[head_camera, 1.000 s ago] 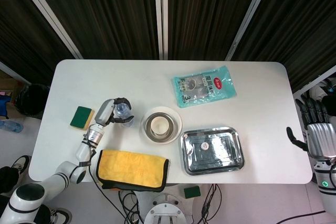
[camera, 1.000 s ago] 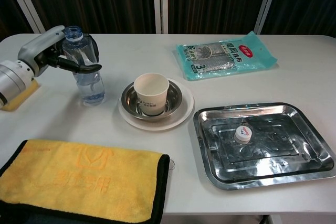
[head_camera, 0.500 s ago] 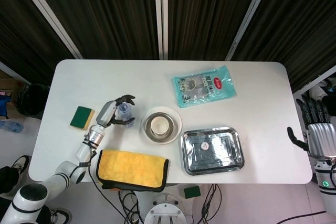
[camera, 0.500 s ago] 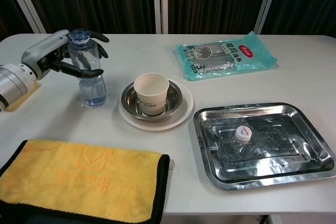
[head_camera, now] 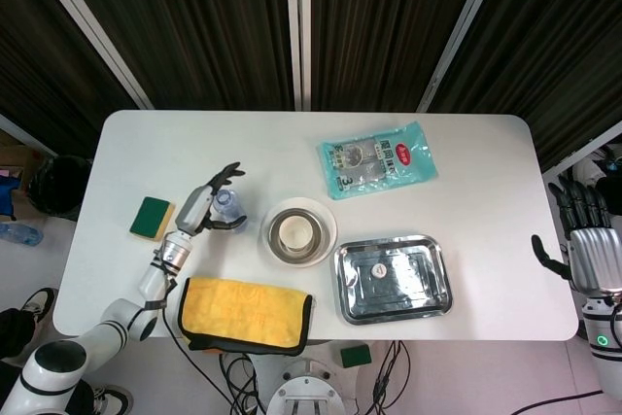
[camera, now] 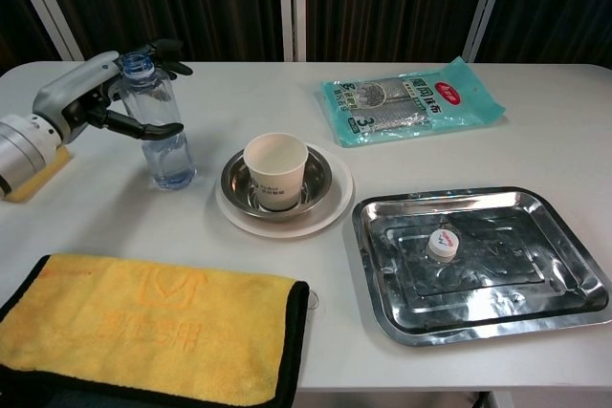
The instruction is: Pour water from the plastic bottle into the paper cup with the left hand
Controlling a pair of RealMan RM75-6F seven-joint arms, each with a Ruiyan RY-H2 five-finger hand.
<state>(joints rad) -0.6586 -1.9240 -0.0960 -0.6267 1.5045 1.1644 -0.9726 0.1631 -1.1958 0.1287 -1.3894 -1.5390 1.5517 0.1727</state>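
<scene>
Yellow towel [camera: 143, 327] at front edge; steel tray [camera: 478, 260] (bottle cap [camera: 440, 245] inside).

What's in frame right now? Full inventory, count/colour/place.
plastic bottle: 1, clear, uncapped, upright on the table left of the cup
paper cup: 1, white, upright in the steel bowl
steel bowl: 1, silver, on the white plate
white plate: 1, table centre
steel tray: 1, silver, right of the plate
bottle cap: 1, white, in the tray
packet: 1, teal, far side of the table
cloth: 1, yellow with black edge, folded, near left edge
sponge: 1, green and yellow, far left
table: 1, white
left hand: fingers spread around the bottle
right hand: off the table's right edge, holding nothing
</scene>
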